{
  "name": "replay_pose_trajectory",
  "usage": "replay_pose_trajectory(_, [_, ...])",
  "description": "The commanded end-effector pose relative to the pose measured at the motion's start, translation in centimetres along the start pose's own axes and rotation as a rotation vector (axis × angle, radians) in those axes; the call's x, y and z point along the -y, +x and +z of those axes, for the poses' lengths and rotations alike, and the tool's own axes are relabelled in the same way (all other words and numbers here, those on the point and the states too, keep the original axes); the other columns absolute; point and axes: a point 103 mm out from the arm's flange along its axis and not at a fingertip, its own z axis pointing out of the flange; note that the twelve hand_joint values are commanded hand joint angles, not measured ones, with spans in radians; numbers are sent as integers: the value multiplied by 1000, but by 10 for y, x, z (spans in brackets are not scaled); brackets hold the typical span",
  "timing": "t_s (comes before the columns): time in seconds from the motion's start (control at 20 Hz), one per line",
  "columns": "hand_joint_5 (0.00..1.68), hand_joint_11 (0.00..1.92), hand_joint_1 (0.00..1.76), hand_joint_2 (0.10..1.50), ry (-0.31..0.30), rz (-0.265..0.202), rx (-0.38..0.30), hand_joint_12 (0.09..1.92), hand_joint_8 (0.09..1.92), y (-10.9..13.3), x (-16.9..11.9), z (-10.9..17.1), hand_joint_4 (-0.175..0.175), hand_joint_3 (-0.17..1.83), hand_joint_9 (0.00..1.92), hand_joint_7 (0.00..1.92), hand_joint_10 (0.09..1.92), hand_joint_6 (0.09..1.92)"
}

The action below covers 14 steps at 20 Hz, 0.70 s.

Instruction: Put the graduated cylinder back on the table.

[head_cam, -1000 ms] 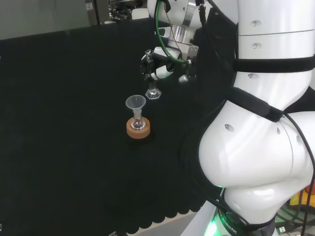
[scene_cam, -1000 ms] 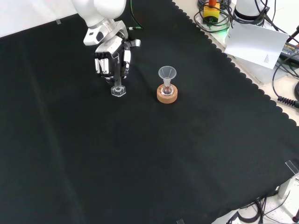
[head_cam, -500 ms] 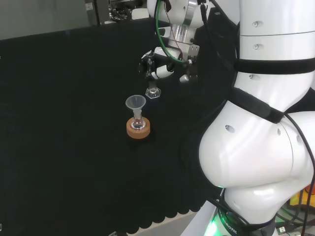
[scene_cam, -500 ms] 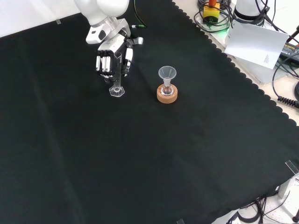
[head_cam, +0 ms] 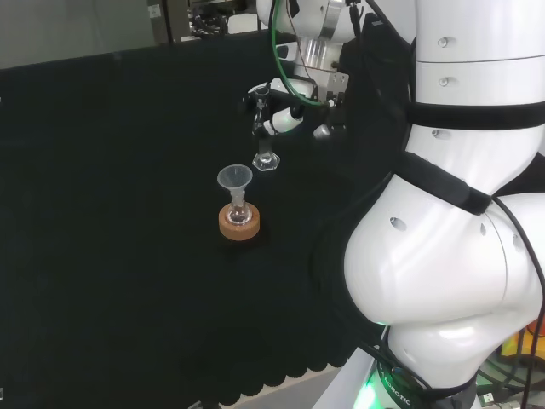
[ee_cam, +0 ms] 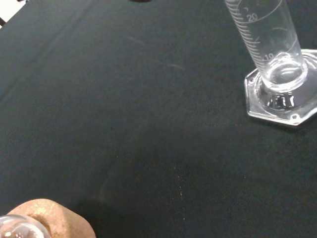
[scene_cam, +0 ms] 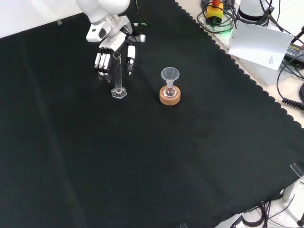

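Mostly done, I'd say. Going left to right in the front view: the hand (scene_cam: 112, 53) sits upper left of centre with its fingers straightened out, spread open around the cylinder (scene_cam: 118, 76) rather than wrapped on it. The cylinder stands upright with its hex base flat on the cloth (scene_cam: 142, 166), and the wrist view backs that up. Just to its right is the funnel (scene_cam: 169, 74) in a small flask on a cork ring (scene_cam: 169, 99). What's left is probably just pulling the hand away without knocking the cylinder over.
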Motion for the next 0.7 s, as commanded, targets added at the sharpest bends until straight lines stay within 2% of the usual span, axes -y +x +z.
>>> replay_pose_trajectory(0.05, [341, 308, 797, 989, 9, 63, 10, 1331, 655, -4, 14, -22, -63, -175, 736, 185, 87, 232])
replay_pose_trajectory(0.25, [315, 231, 768, 974, -11, 105, 23, 1352, 648, -5, 28, -35, -65, -175, 659, 107, 87, 130])
replay_pose_trajectory(0.5, [308, 198, 756, 968, -65, 152, 58, 1359, 647, 0, 54, -55, -65, -175, 635, 86, 87, 94])
replay_pose_trajectory(0.6, [310, 189, 755, 968, -99, 166, 72, 1365, 648, 6, 66, -65, -64, -175, 631, 83, 87, 87])
replay_pose_trajectory(0.7, [314, 184, 755, 968, -159, 182, 89, 1370, 649, 11, 81, -75, -65, -175, 629, 83, 87, 87])
